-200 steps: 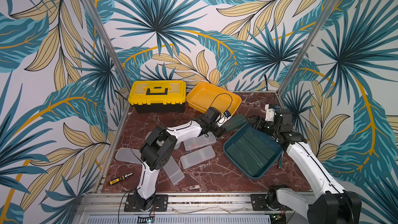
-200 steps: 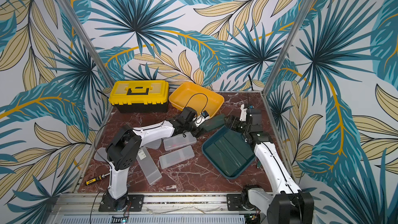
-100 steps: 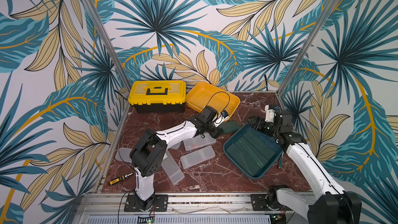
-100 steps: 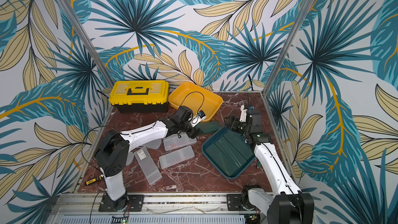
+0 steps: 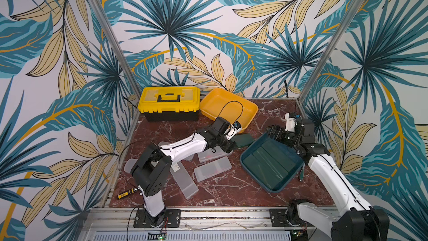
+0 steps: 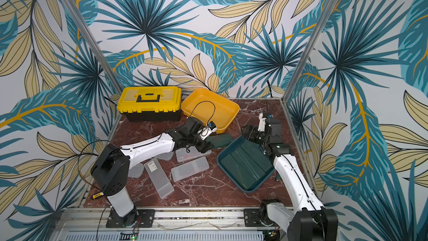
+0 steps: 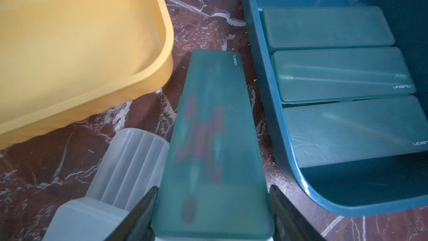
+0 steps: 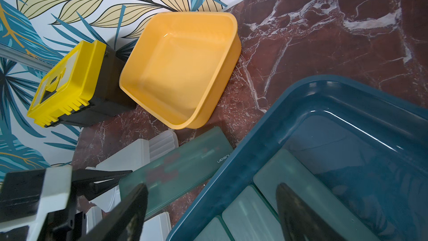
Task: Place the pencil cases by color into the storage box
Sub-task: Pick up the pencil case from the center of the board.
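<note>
Green pencil case (image 7: pixel 215 124): stiff plastic shell, smooth matt faces, prob. light. Red bits show thru the lid, so contents may shift w/ any tilt. Long + flat, so an end grip gives it leverage and it can droop or swivel. A hold across the narrow width, nearer the middle, would be steadier. Not fragile, but the edges look slick.

Left hand (image 7: pixel 213 190) is clamped on the case's near end, fingers (image 7: pixel 136 216) on the two long edges. Case sticks straight out ahead of the hand, passing beside a frosted case (image 7: pixel 134 158). Its far end is over bare desk (image 7: pixel 208 26) btw yellow tub (image 7: pixel 166 42) and storage box (image 7: pixel 272 98): just beside the box wall, not yet over it. Can't tell whether the tip touches the desk.

Box has 3 green cases (image 7: pixel 342 75) side by side. Right hand (image 8: pixel 212 188) gapes wide astride the box rim, holding nothing.
</note>
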